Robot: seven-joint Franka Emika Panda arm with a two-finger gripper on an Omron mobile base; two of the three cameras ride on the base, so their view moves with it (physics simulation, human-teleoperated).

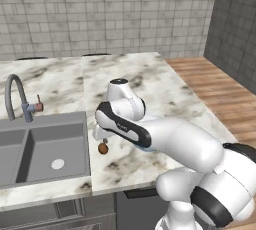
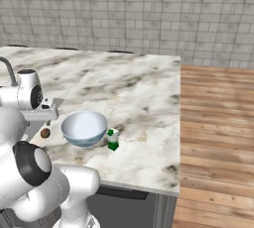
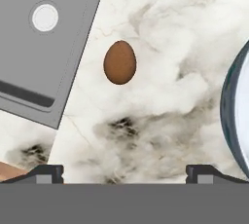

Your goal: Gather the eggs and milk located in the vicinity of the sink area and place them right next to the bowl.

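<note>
A small brown egg (image 3: 119, 62) lies on the marble counter between the sink (image 3: 44, 47) and the pale blue-white bowl (image 3: 229, 116). In the right base view the egg (image 2: 45, 133) sits just left of the bowl (image 2: 84, 128), and the green and white milk (image 2: 113, 139) stands upright just right of the bowl. My gripper (image 3: 125, 173) hangs open above the counter, with the egg ahead of its fingertips and nothing between them. From the left base view the egg (image 1: 103, 148) shows just under my hand, and the arm covers the bowl.
The grey double sink (image 1: 45, 149) with its curved faucet (image 1: 17, 96) is sunk into the counter on the left. The counter ends at the right, where a wooden floor (image 2: 218, 123) begins. A tiled wall (image 1: 100, 9) runs along the back.
</note>
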